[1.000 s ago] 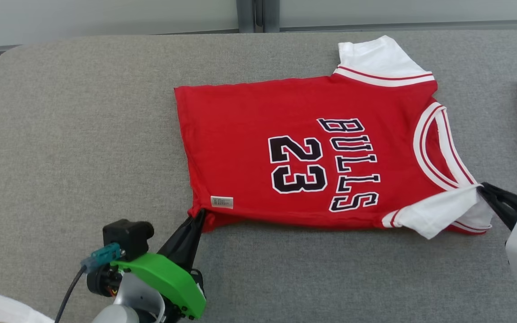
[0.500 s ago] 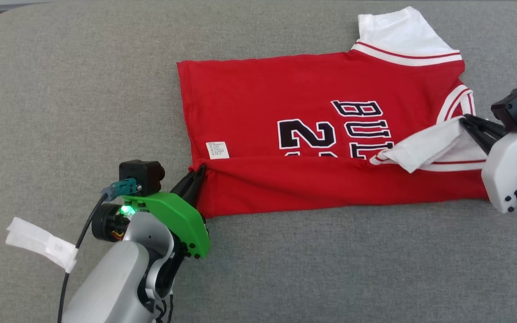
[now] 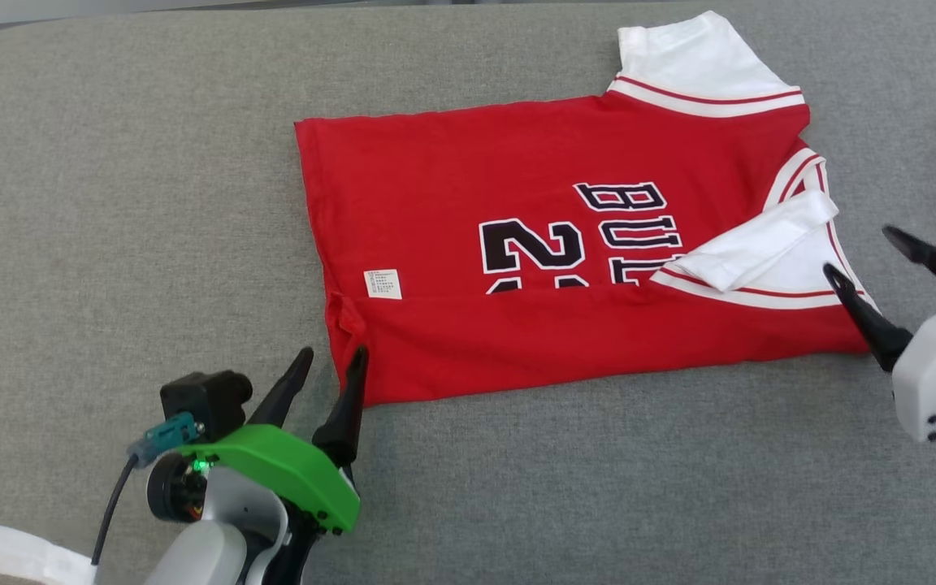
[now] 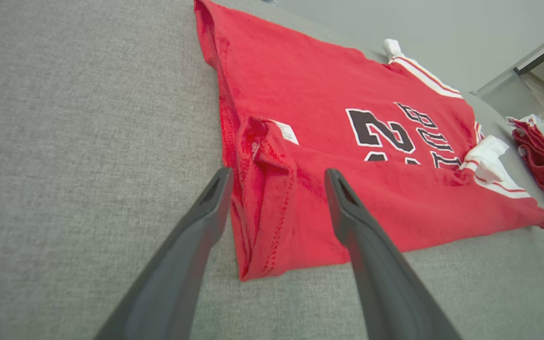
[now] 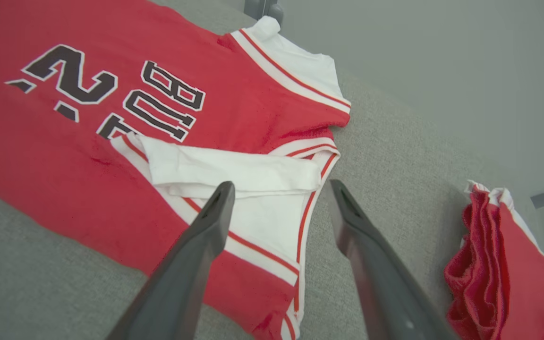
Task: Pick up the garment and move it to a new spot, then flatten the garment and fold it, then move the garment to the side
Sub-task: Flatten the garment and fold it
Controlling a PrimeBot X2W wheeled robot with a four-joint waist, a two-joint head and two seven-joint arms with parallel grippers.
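1. Garment position. The garment (image 3: 517, 244), a red jersey with black-and-white lettering, lies flat on the grey desk (image 3: 110, 203), about mid-desk. Its hem is to the left and its collar to the right. The near long edge is folded over the front, and this band covers the near half of the number and lettering. The near white sleeve (image 3: 752, 244) is folded in over the chest. The far sleeve (image 3: 695, 57) lies spread out at the far right. A small white label (image 3: 383, 283) sits at the left end of the fold line.

2. Left claw (image 3: 334, 351). I read the fingers as spread apart and holding nothing. In the left wrist view the near-left corner of the garment lies between the two fingers. I cannot tell whether either finger touches the cloth.

3. Right claw (image 3: 860, 250). I read the fingers as spread apart and empty. The claw stands at the right end of the garment, beside the collar trim. In the right wrist view one finger is over the white sleeve area and the other over bare desk.

4. Other items. A second red cloth (image 5: 498, 264) lies bunched on the desk, further right and apart from the jersey.
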